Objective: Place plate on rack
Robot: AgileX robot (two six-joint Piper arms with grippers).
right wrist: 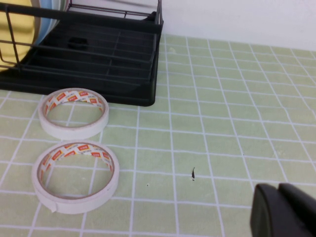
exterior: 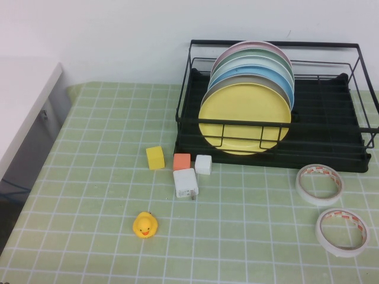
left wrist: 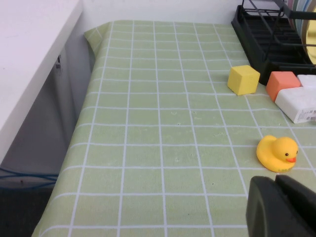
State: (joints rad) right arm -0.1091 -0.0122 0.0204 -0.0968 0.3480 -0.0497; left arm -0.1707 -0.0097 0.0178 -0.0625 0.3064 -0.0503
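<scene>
The yellow plate [exterior: 244,118] stands upright in the black wire rack [exterior: 331,118], at the front of a row of several plates, grey, blue, green and pink behind it. A sliver of it shows in the left wrist view [left wrist: 312,47] and in the right wrist view [right wrist: 15,42]. Neither arm shows in the high view. My left gripper [left wrist: 277,181] is shut and empty, well above the table near a yellow rubber duck [left wrist: 277,153]. My right gripper [right wrist: 278,190] is shut and empty over the green cloth, right of the rack [right wrist: 98,54].
A yellow cube [exterior: 155,157], an orange cube [exterior: 182,161], a small white cube [exterior: 203,164] and a white charger [exterior: 185,183] lie in front of the rack. Two tape rolls [exterior: 319,184] [exterior: 341,231] lie at the right. A white counter [exterior: 23,100] borders the left.
</scene>
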